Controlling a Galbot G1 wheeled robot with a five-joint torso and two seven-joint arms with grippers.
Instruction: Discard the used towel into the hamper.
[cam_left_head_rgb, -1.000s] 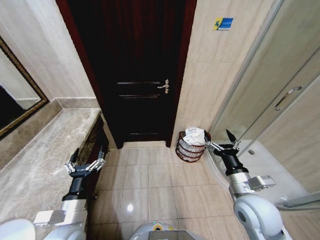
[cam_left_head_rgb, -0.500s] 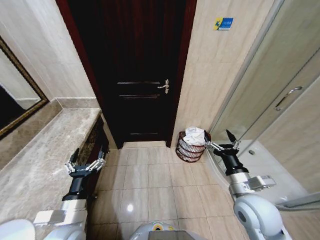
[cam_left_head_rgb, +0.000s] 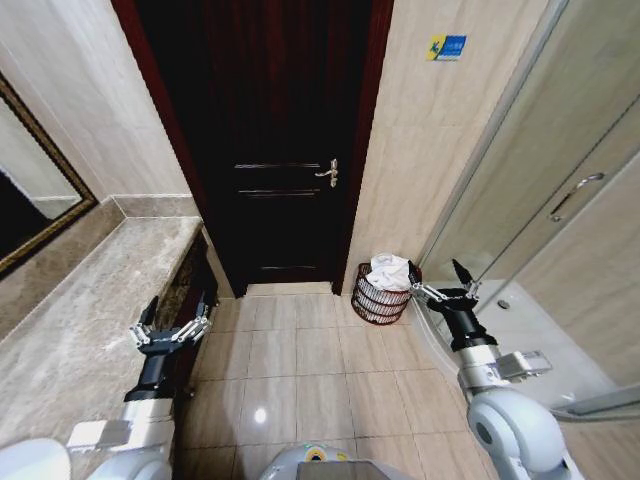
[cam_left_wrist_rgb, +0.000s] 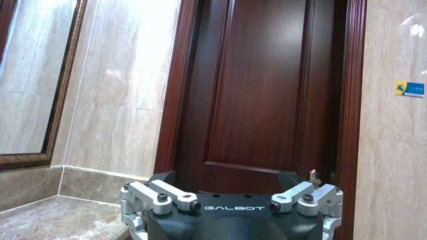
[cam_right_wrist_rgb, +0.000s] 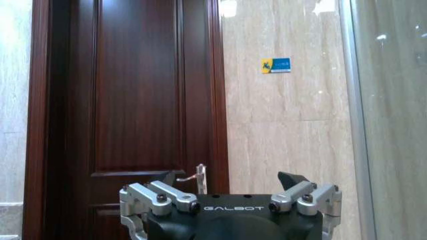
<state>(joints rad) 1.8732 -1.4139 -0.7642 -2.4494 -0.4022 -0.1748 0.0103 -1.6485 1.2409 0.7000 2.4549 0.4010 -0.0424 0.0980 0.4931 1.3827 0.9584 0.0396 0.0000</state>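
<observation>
Well, here the towel (cam_left_head_rgb: 388, 271) lies heaped in the hamper (cam_left_head_rgb: 381, 300), a white mound rising above the rim, so to my eye the discarding looks done. The hamper sits on the tiled floor (cam_left_head_rgb: 300, 360) in the corner, tucked between the dark wooden door (cam_left_head_rgb: 270, 150) and the glass shower screen (cam_left_head_rgb: 540, 200), close against the marble wall. That corner keeps it clear of the doorway, which I'd guess is why it lives there.

The right pincer (cam_left_head_rgb: 441, 279) hangs just beside the hamper, on the shower side and a little nearer the robot, its fingers spread wide and nothing between them. It touches neither the wire rings nor the cloth. Spread like that so close to the rim, it reads to me as a pincer that has no load left to carry.

The left pincer (cam_left_head_rgb: 174, 318) hovers at the front edge of the marble desk (cam_left_head_rgb: 90, 330), well apart from the hamper, also splayed wide and holding nothing. It seems parked there, out of the way.

From the wrist cameras both point level at the door and wall, the lever handle (cam_right_wrist_rgb: 193, 176) ahead of the right one
</observation>
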